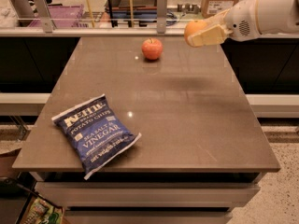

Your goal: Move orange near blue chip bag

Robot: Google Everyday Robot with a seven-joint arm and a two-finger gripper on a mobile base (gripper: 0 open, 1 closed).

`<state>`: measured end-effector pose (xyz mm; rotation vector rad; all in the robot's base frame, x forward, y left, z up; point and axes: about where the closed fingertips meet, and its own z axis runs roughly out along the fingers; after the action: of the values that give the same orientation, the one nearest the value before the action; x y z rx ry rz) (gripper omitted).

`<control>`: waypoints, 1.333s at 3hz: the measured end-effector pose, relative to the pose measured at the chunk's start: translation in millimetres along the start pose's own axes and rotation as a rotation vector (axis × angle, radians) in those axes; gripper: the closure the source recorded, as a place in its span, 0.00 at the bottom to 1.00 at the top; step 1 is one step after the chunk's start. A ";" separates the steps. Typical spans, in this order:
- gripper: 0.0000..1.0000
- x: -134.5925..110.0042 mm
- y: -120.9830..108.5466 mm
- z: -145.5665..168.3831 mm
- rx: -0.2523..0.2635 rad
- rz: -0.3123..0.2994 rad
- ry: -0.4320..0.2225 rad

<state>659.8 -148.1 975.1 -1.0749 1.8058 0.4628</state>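
A brown table [196,125] fills most of the view. A red apple [152,48] rests on it near the far edge. To the right of the apple, and higher than it, the robot's white arm [268,14] reaches in from the right side. Its gripper [198,34] is clamped on the orange [192,28], with a cream-coloured finger [211,34] pressed against the fruit's lower right side. The orange hangs in the air, not touching the table or the apple. The blue chip bag [96,133] lies flat on the table well apart from the apple, toward the near left. It is turned at an angle, white lettering facing up, and its nearest corner pokes past the table's front edge.
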 end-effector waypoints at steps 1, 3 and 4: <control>1.00 2.4 25.1 -5.3 -0.031 0.004 0.007; 1.00 4.4 79.7 -14.0 -0.149 -0.021 0.022; 1.00 6.6 109.4 -13.1 -0.217 -0.037 0.029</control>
<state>561.0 -101.1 960.5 -1.2667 1.7878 0.6347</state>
